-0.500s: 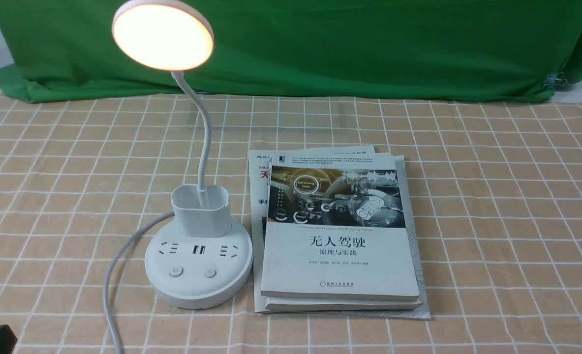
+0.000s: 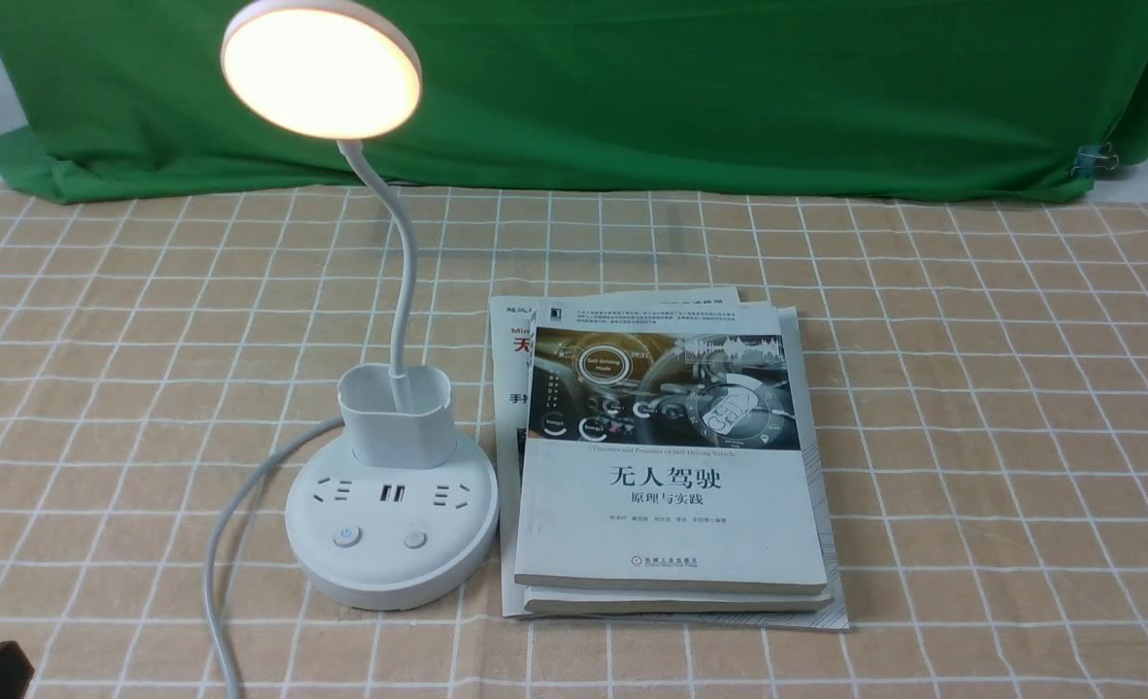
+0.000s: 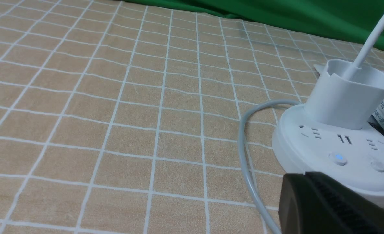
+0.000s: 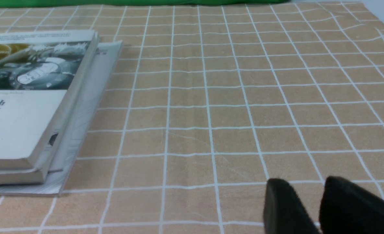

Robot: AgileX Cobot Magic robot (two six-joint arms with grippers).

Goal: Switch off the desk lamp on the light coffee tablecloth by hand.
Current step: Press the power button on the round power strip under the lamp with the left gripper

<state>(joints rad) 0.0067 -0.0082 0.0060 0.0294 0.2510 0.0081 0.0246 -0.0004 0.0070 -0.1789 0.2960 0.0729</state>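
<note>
Near left hand (image 3: 307, 174), desk lamp (image 2: 394, 524), lit.

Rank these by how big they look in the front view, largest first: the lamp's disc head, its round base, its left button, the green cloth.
1. Green cloth
2. Round base
3. Disc head
4. Left button

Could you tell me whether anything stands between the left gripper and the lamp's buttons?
Nothing visible blocks the left gripper from the power button; the cord lies low on the tablecloth between them.
</note>
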